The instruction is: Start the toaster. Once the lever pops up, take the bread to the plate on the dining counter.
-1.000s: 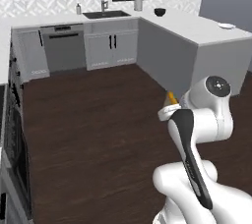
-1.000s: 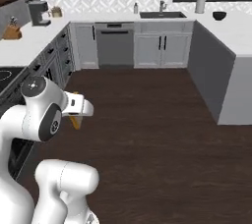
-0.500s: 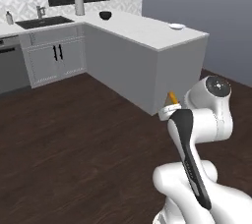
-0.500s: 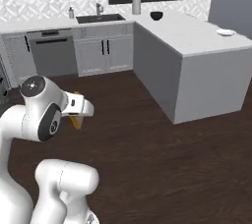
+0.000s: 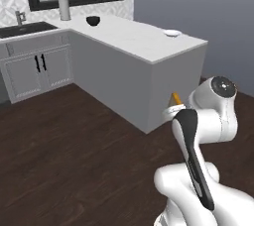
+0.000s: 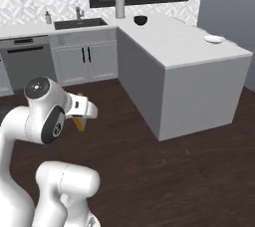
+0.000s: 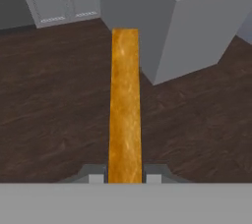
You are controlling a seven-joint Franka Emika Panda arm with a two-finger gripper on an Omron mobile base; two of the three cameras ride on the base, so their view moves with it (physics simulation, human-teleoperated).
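- The step in hand is judged to be the carry: the robot has the bread and faces the dining counter (image 6: pixel 199 52), so the toaster stage appears done and delivery remains
- To do the carry well, the base should draw up near the end of the dining counter where the plate (image 6: pixel 214 39) sits, close enough that the arm can reach over the top without stretching
- The arm should keep the slice above the counter edge while moving across; the bread is now held higher than the marble top
- The slice is best brought flat and low over the plate before release; dropped on edge, a thin slice would likely tip or slide off such a small dish
- The dining counter is a long block with a white, faintly veined top, plain pale grey sides and square corners
- The floor (image 5: pixel 74 160) is dark brown wood planking with a matte finish
- The plate is small, round, white and shallow, and lies near the far corner of the dining counter
- A dark bowl (image 6: pixel 140 20) stands well apart from the plate, towards the window end
- The gripper (image 7: pixel 125 179) is clamped on the bread (image 7: pixel 125 100), one finger on each face, and grips it by one end
- The bread is thin and flat; in the hand view it shows edge-on as an orange-tan crust with a mottled, grainy surface
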